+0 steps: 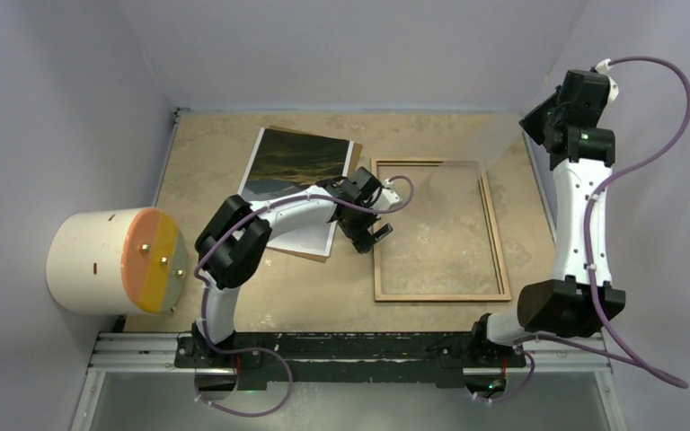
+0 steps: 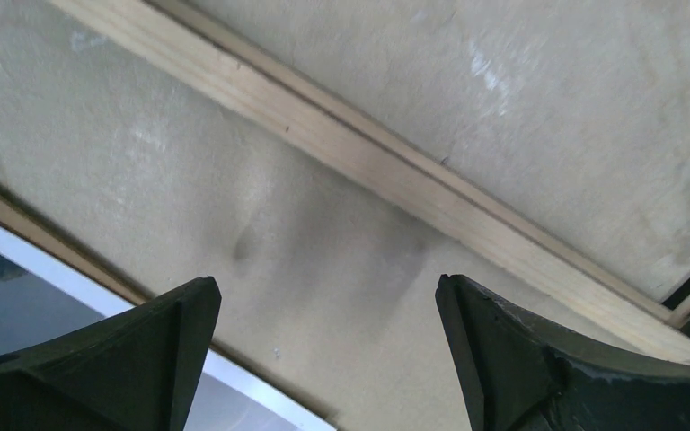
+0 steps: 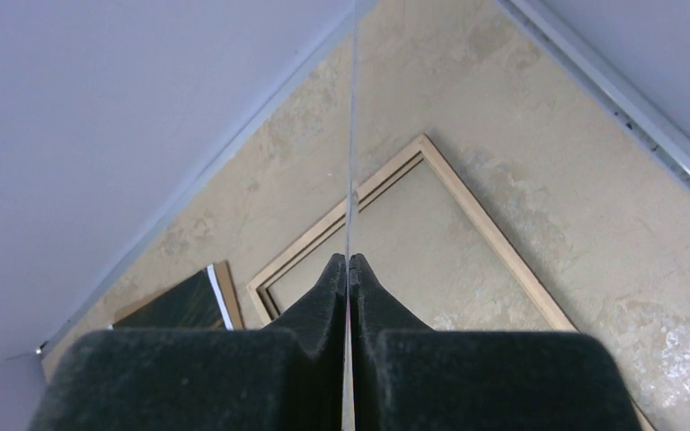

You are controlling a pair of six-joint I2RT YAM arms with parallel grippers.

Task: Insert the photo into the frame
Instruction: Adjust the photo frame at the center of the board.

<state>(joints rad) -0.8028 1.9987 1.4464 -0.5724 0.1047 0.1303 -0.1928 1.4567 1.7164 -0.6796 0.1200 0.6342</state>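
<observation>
The left claw (image 1: 373, 235) hangs spread wide over the table, with the frame (image 1: 440, 295), wood side up, just to its right and the photo (image 1: 292, 162) just to its left on a brown board (image 1: 356, 149). The right claw (image 3: 349, 262), raised beyond the frame's far right corner, is pressed together on what looks like a thin clear sheet (image 3: 354, 135), seen edge-on.

Two arms on show: left arm (image 1: 298, 211) and right arm (image 1: 575, 215), smooth white shells between chunky black joint housings. Purple cables (image 1: 651, 59) loop along both. Left claw (image 2: 328, 296) has broad matte-black fingers, and right claw (image 3: 349, 262) has the same dark, grainy finish.
</observation>
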